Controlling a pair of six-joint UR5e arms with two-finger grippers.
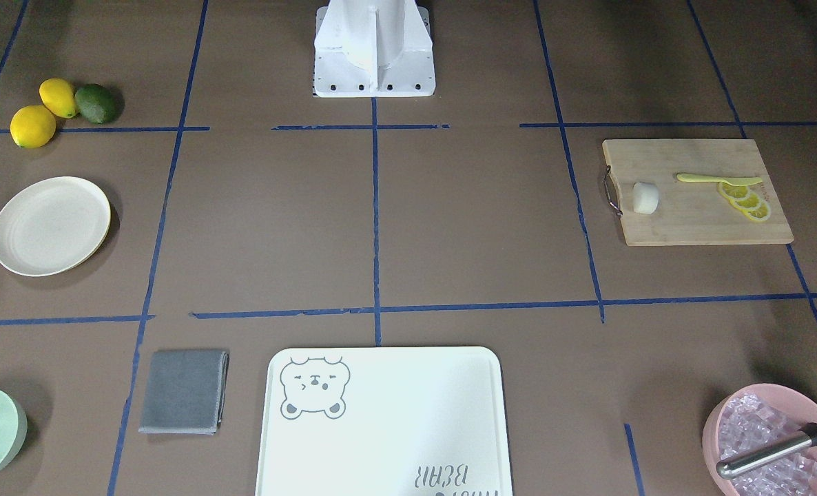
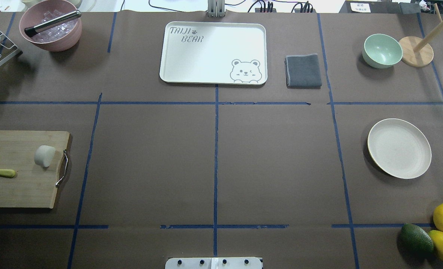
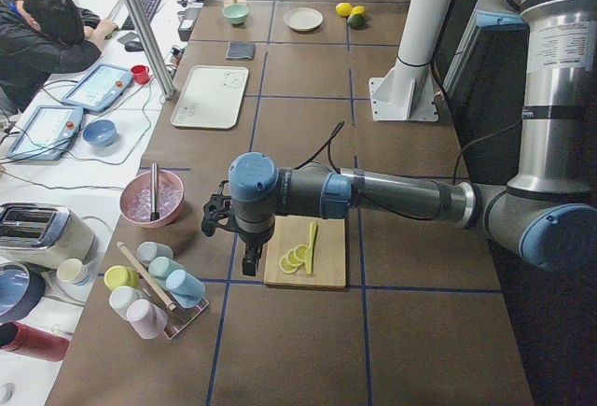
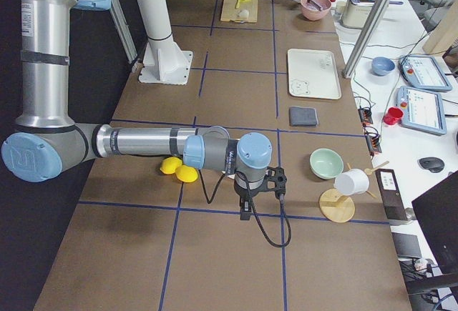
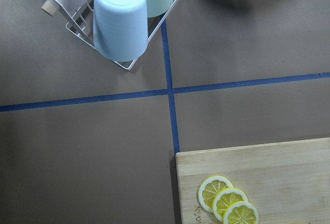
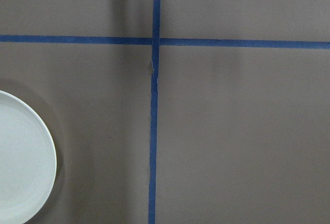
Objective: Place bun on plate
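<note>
The white bun (image 1: 645,198) (image 2: 44,155) lies on the wooden cutting board (image 2: 19,186) near its metal handle. Across the table, the round cream plate (image 1: 50,225) (image 2: 399,148) sits with nothing on it; its edge shows in the right wrist view (image 6: 20,157). My left gripper (image 3: 250,259) hangs over the board's end; only the exterior left view shows it, so I cannot tell whether it is open or shut. My right gripper (image 4: 245,211) hangs near the plate's side of the table; only the exterior right view shows it, so its state is likewise unclear.
Lemon slices (image 1: 746,200) and a yellow knife (image 1: 715,179) share the board. A bear-printed tray (image 2: 213,52), grey cloth (image 2: 303,71), mint bowl (image 2: 382,50), pink bowl of ice (image 2: 51,30), cup rack (image 5: 124,23), and lemons with an avocado (image 1: 64,107) line the table's edges.
</note>
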